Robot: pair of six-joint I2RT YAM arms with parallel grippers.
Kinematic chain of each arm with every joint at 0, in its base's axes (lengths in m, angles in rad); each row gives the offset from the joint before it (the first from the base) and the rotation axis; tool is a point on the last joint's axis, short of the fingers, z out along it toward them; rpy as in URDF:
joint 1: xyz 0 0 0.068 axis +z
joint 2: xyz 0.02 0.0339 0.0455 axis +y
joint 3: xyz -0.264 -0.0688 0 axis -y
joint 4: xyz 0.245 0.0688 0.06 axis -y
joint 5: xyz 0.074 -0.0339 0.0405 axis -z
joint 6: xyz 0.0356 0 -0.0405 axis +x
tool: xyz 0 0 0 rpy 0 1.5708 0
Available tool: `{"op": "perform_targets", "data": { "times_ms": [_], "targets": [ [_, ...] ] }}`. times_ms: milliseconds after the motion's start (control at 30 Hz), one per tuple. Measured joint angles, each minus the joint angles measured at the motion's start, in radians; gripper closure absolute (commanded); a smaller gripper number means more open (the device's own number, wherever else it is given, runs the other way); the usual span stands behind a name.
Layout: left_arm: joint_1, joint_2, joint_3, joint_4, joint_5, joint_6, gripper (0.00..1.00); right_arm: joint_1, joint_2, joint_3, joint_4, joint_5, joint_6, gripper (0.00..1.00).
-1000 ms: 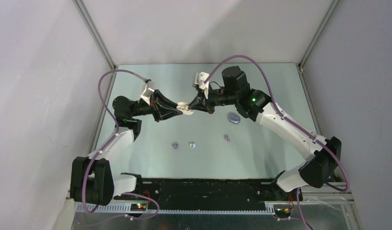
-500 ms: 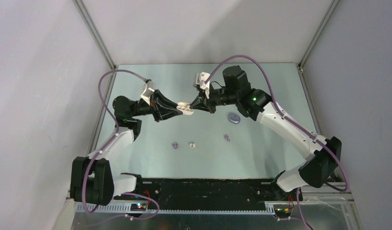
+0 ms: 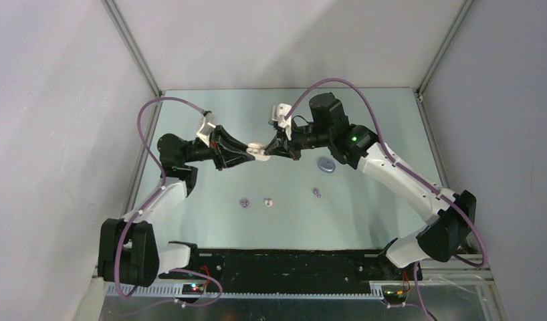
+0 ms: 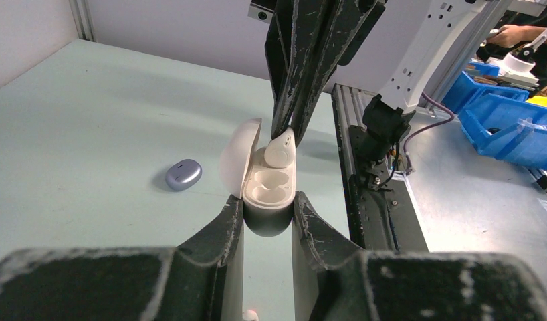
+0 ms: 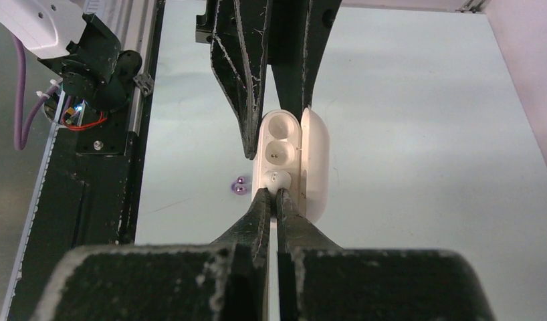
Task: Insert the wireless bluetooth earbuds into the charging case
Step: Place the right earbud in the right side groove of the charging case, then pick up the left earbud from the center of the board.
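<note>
- Right claw [image 5: 276, 194] is pinched together on a white earbud [image 4: 281, 148], with the bud's lower end at the open charging case [image 4: 265, 190].
- Left claw [image 4: 267, 208] is clamped on the case's body and holds it aloft over the bench [image 3: 364, 221], towards the far edge.
- Step in hand: seating this bud in its pocket.
- Next, likely: press it squarely home, then let go.
- Another white bud [image 3: 268, 200] and two purple buds [image 3: 244, 201] lie nearer the near edge, well apart from both claws.
</note>
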State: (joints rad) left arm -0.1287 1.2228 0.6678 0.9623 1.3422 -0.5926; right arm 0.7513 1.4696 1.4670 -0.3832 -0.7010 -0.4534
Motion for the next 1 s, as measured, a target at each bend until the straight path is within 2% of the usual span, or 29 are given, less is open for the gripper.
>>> {"op": "perform_targets", "data": {
  "times_ms": [333, 367, 433, 533, 600, 800, 1000],
  "targets": [
    [0.000, 0.000, 0.000, -0.008, 0.000, 0.002, 1.00, 0.000, 0.019, 0.001, -0.001, 0.004, 0.001, 0.99],
    [0.000, 0.000, 0.000, -0.008, 0.000, 0.002, 1.00, 0.000, 0.019, 0.001, -0.001, 0.005, 0.001, 0.92],
    [0.000, 0.000, 0.000, -0.008, 0.000, 0.002, 1.00, 0.000, 0.019, 0.001, 0.000, 0.006, 0.003, 0.84],
    [0.000, 0.000, -0.001, -0.008, -0.001, 0.008, 1.00, 0.000, 0.019, 0.002, 0.000, 0.011, 0.012, 0.74],
    [0.000, 0.000, -0.001, -0.008, -0.003, 0.009, 1.00, 0.000, 0.019, 0.011, -0.004, 0.012, 0.019, 0.72],
    [0.000, 0.000, -0.001, -0.031, -0.005, 0.027, 1.00, 0.003, 0.010, 0.084, -0.033, -0.014, 0.038, 0.70],
    [0.008, 0.000, -0.001, -0.071, -0.009, 0.051, 1.00, -0.002, -0.070, 0.082, -0.079, -0.047, 0.027, 0.70]
  ]
}}
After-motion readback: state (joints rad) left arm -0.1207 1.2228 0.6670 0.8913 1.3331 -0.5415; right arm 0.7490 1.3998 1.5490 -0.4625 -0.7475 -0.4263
